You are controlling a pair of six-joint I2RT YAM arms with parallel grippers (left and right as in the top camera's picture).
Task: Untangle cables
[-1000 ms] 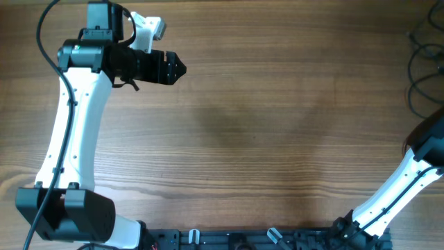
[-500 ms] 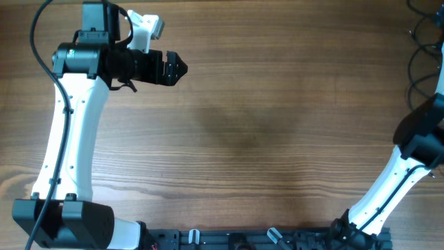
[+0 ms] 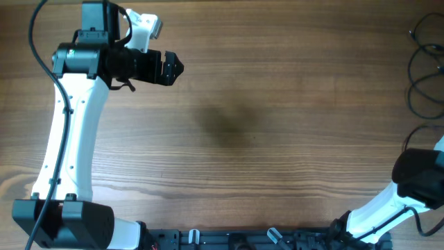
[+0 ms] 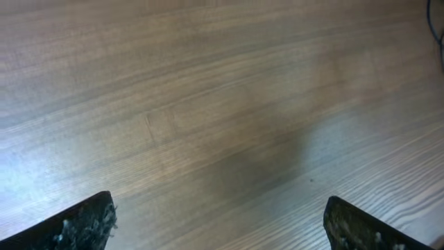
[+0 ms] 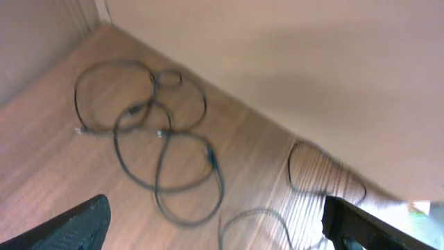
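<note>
Thin dark cables point(image 3: 422, 69) lie in tangled loops at the table's far right edge. In the right wrist view they show as several overlapping loops point(image 5: 159, 139) on the wood ahead of me, with another loop point(image 5: 322, 170) near the wall. My right gripper point(image 5: 215, 236) is open and empty, held above and short of the cables. Only its arm point(image 3: 418, 177) shows in the overhead view, at the front right. My left gripper point(image 3: 175, 67) is at the far left over bare wood. It is open and empty in the left wrist view point(image 4: 218, 232).
A pale wall point(image 5: 291, 62) runs along the table's edge behind the cables. The wooden table point(image 3: 263, 125) stretches between the two arms. A bit of dark cable point(image 4: 437, 31) shows at the top right of the left wrist view.
My right arm has swung back toward the front right corner of the table, away from the cables. My left arm has barely moved.
</note>
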